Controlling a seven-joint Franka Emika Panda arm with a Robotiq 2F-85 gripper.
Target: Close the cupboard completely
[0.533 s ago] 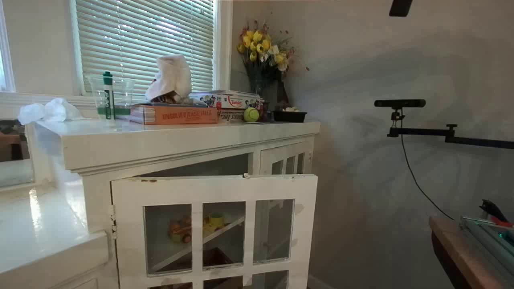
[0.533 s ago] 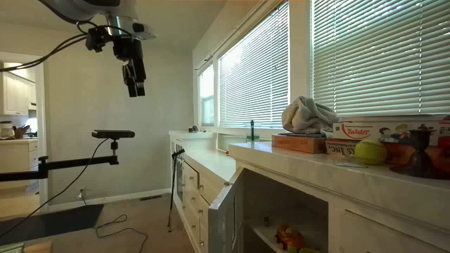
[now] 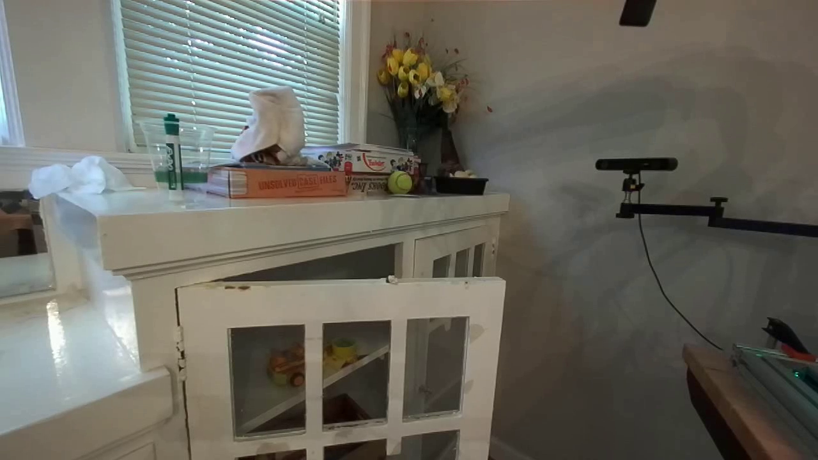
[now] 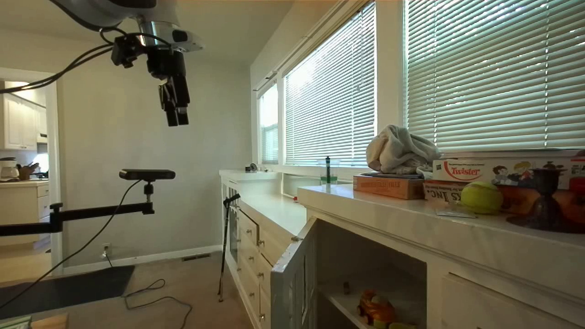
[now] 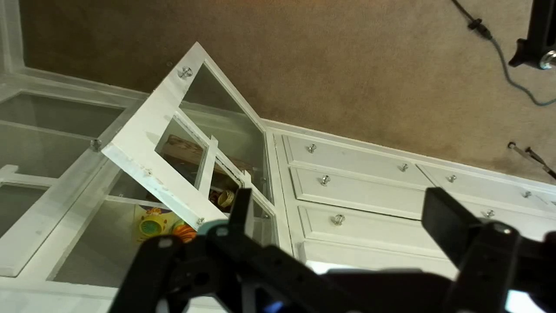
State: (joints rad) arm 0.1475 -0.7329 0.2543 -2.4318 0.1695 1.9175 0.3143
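Cupboard (image 3: 300, 231): white; it is being seen below the blinds (image 3: 230, 64), its inside being exposed by a paned door (image 3: 358, 303) turned far outward.

Pincer (image 5: 339, 198): it is being held higher than the cupboard and apart from it, pointed downward, its jaws being spread wide.

On the cupboard: an orange box (image 3: 291, 184) is being seen below a bundled cloth (image 3: 281, 121); a Twister box (image 3: 361, 160) is being borne by another box (image 3: 365, 184); a tennis ball (image 3: 400, 183) and a black tray (image 3: 460, 186) are being displayed towards the cupboard's end by the wall (image 3: 575, 287). At its end by the drawers (image 5: 365, 189), a clear cup (image 3: 195, 150) and an upright marker (image 3: 172, 153) are being displayed; whether the marker is being contained by the cup cannot be told.

Inside the cupboard: an orange toy (image 4: 377, 308) is being supported by a shelf (image 3: 358, 365).

Well apart from the cupboard: a camera (image 4: 146, 174) is being carried by a bracket (image 4: 100, 211).
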